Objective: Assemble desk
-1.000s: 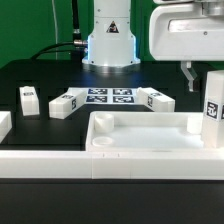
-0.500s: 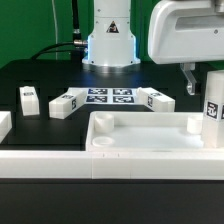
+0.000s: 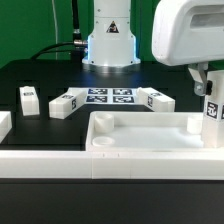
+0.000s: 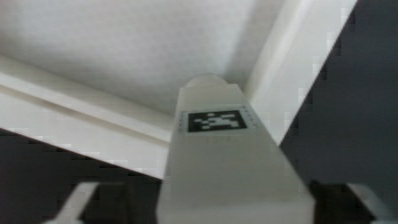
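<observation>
1. Gripper (image 3: 205, 78) and white arm housing (image 3: 190, 35): stand about where they did a second ago, still over the upright leg (image 3: 213, 108). Leg, tabletop and loose parts lie unchanged.
2. Jaws of the gripper: spread wide in the wrist view, straddling the leg with a dark gap on either side. No contact with its faces visible, though blurred low in that picture. One finger (image 3: 199, 78) shows beside the leg's top in the exterior view.
3. Upright leg: stands at the near corner of the tabletop (image 3: 140, 119) on the exterior view's right, with a black-and-white tag (image 4: 217, 120) facing the wrist camera. Seating in the corner cannot be told, being hidden by the rim.
4. Tabletop: lies open side up, just behind the long white rail (image 3: 50, 165), with a round socket (image 3: 100, 143) at its near corner on the exterior view's left.
5. Three more legs: rest on the black table (image 3: 45, 75) beyond the tabletop. A lying leg (image 3: 29, 100) is toward the exterior view's left. A lying leg (image 3: 63, 103) is just beside the marker board (image 3: 108, 97). Another lying leg (image 3: 155, 99) is at the board's other end.
6. Behind the marker board: robot base (image 3: 108, 40), with a green backdrop (image 3: 40, 25) beyond.
</observation>
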`<state>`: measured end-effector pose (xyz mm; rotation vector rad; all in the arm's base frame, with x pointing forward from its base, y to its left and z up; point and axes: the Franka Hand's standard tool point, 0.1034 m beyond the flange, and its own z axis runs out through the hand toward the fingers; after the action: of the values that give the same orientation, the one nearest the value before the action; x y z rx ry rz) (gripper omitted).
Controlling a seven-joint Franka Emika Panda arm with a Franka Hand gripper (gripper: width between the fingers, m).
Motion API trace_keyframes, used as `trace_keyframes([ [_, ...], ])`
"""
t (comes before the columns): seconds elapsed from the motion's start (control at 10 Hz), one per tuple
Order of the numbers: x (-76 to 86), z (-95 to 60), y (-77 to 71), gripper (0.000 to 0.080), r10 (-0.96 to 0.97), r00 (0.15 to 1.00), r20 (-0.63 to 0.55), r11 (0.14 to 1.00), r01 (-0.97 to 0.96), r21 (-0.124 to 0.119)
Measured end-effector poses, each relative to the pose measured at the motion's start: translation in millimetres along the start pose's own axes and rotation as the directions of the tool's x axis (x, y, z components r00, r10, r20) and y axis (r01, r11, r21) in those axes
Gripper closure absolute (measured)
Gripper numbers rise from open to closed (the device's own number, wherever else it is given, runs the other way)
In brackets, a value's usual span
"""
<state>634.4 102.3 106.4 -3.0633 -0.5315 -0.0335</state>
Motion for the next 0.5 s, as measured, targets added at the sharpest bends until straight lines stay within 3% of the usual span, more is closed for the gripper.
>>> trace_keyframes([
  [0.1,0.0,0.0,0.0,0.0408,0.000,1.000,0.000,1.000,0.000,0.000],
  [0.2,0.0,0.1,0.0,0.0511,0.000,1.000,0.000,1.000,0.000,0.000],
  [0.5,0.0,0.1,-0.2,0.0511,0.029,1.000,-0.003,1.000,-0.029,0.003],
])
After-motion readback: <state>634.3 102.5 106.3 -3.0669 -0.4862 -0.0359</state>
